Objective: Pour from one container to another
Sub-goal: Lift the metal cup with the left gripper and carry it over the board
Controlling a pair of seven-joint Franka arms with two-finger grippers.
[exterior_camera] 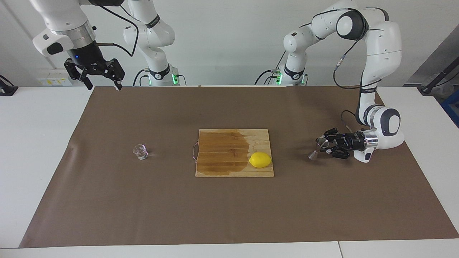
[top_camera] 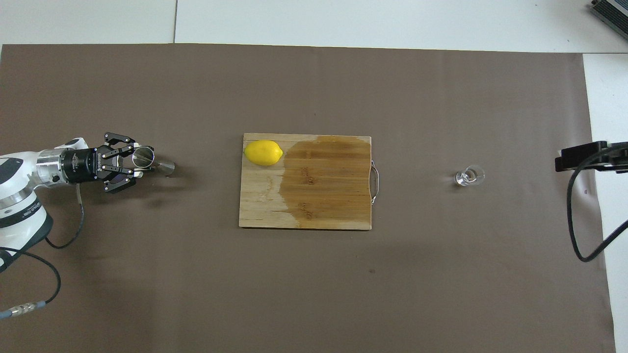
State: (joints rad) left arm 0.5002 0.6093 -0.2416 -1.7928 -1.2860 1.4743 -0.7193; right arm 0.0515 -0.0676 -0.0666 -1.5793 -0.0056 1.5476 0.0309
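The silver jigger (exterior_camera: 318,148) (top_camera: 153,162) is held upright low over the brown mat at the left arm's end of the table. My left gripper (exterior_camera: 325,144) (top_camera: 141,163) lies level and is shut on its upper cone. The lower cone is clear of the mat. The small clear glass cup (exterior_camera: 140,151) (top_camera: 469,176) stands upright on the mat toward the right arm's end, with nothing touching it. My right gripper (exterior_camera: 102,81) hangs open and empty, high over the mat's edge at the right arm's end, and waits there.
A wooden cutting board (exterior_camera: 215,150) (top_camera: 265,206) with a large wet stain lies at the mat's middle. A yellow lemon (exterior_camera: 260,159) (top_camera: 263,152) rests on the board's corner toward the left arm's end. A black cable (top_camera: 576,220) hangs at the right arm's end.
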